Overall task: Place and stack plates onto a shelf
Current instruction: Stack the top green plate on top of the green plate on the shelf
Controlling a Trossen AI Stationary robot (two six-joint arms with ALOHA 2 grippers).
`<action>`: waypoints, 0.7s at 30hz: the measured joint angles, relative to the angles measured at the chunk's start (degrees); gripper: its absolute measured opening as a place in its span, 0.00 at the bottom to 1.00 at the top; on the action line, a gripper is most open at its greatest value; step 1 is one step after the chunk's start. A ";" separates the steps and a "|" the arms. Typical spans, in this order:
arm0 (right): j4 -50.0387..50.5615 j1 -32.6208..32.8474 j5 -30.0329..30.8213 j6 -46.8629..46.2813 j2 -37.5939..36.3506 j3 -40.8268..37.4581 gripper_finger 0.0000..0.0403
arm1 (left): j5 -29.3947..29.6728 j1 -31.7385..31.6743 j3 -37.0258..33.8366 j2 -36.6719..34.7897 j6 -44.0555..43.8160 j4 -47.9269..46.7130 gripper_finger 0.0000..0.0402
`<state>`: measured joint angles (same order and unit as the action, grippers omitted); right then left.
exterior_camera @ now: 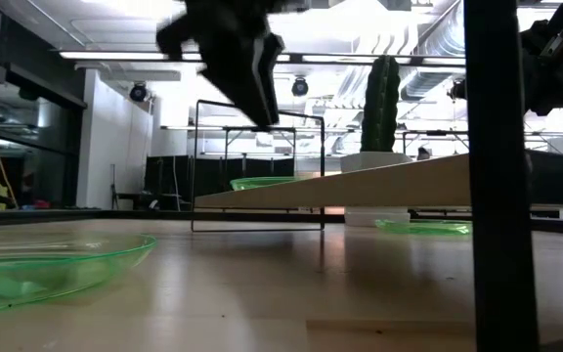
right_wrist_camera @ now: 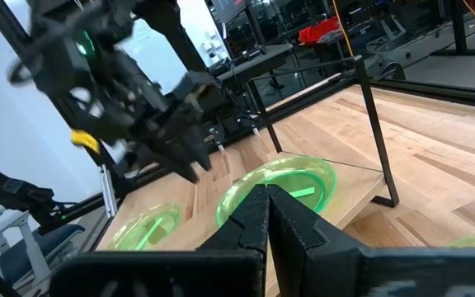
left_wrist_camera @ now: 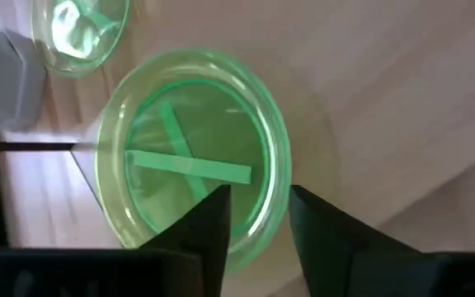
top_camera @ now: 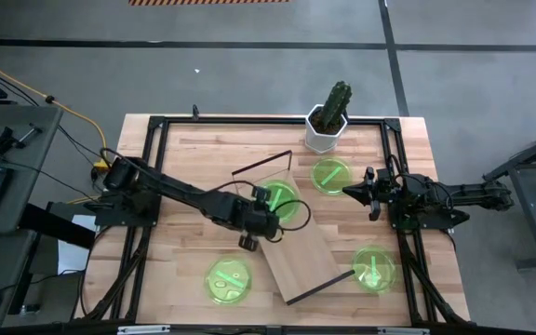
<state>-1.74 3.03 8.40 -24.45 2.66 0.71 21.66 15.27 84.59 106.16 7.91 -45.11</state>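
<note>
The left gripper (left_wrist_camera: 258,216) hangs with its jaws parted and empty just above the near rim of the stacked plates (top_camera: 280,198), two by the crossed bar marks in the left wrist view, which rest on the end of the shelf (top_camera: 296,247) directly under the jaws. Off to the side, the right gripper (top_camera: 352,192) waits with its jaws pressed together on nothing. Three more single plates lie on the counter (top_camera: 184,158): one (top_camera: 329,174) beside the right jaws near the cactus pot (top_camera: 328,129), another (top_camera: 373,268) and a third (top_camera: 228,279) past the shelf's other end.
</note>
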 joint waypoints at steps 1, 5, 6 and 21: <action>-0.02 0.02 -0.02 -0.02 0.00 0.00 0.00 | -1.92 -0.22 1.60 -0.30 -1.61 -2.02 0.32; -0.02 0.00 0.00 0.00 0.00 0.00 0.00 | -13.29 -1.69 4.38 -4.65 -7.67 -1.53 0.38; -0.02 0.01 -0.01 0.00 0.00 -0.02 0.00 | -15.69 -2.05 4.02 -6.35 -9.41 -0.72 0.39; -0.02 0.02 -0.02 -0.01 -0.01 -0.01 0.00 | -19.39 -4.85 -36.00 -44.47 -28.43 41.03 0.40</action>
<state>-1.76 3.05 8.38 -24.45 2.65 0.70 2.27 10.41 48.59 61.68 -20.52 -4.08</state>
